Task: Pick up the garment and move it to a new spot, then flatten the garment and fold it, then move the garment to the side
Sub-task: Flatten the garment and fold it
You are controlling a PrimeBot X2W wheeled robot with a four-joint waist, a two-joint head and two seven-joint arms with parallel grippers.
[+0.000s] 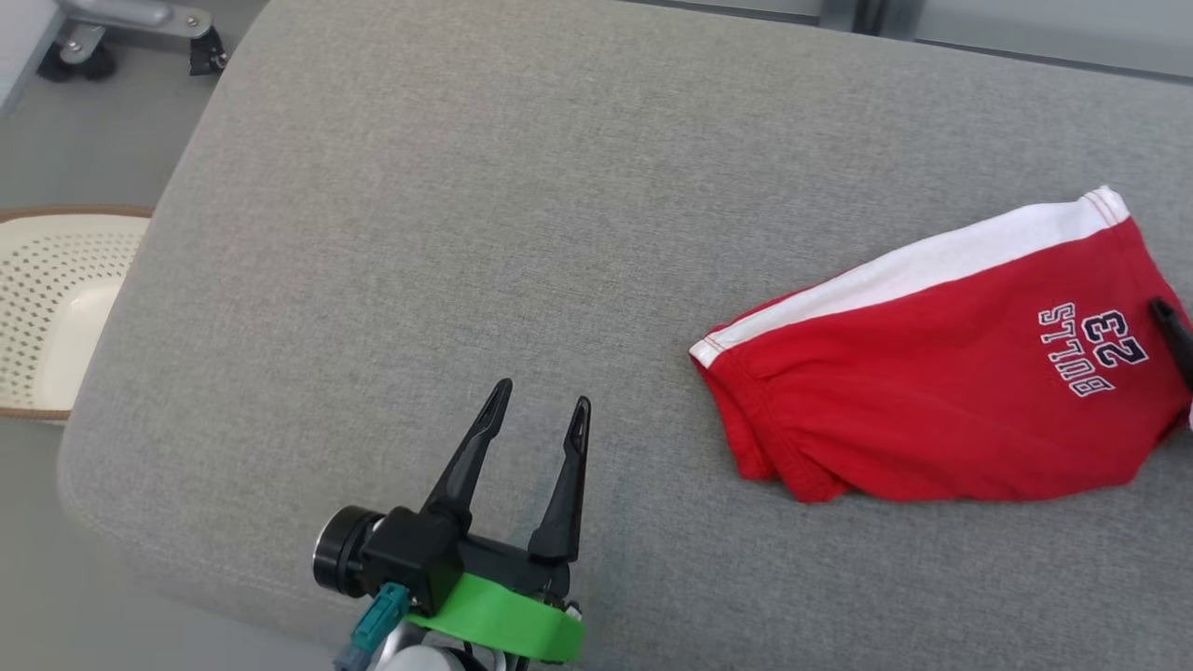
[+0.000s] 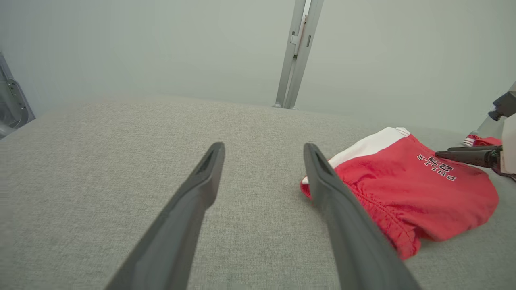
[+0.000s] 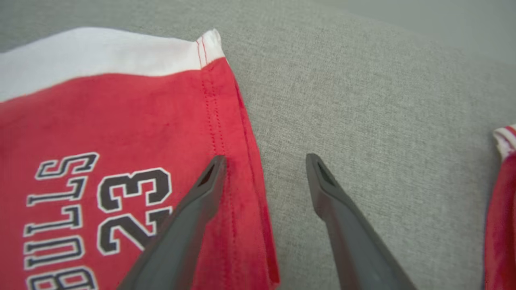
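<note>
Left gripper (image 1: 543, 393): The two dark fingers are seen spread wide, with nothing held between them. It is poised over bare grey fabric, to the left of the garment and apart from it.
Right gripper (image 3: 266, 159): The fingers are likewise spread wide and nothing is gripped. In the right wrist view one finger is seen over the stitched red hem beside the number, and the other over bare grey fabric. Whether the cloth is touched cannot be told.
Garment (image 1: 932, 391): A pair of red shorts with a white band along the far edge and "BULLS 23" printed in dark, white-edged letters. It is laid fairly flat on the right part of the cushion, with some gathered folds at its left end.
Cushion (image 1: 466, 233): A wide grey woven surface with rounded corners, on which the garment is borne.
Second red cloth (image 3: 500, 201): A red piece with a white striped edge is seen at the right margin of the right wrist view, apart from the garment.
Basket (image 1: 56, 308): A pale perforated basket with a brown rim is placed on the floor, left of the cushion.
Wheeled frame (image 1: 130, 28): A grey metal base on castors is seen on the floor at the far left.
</note>
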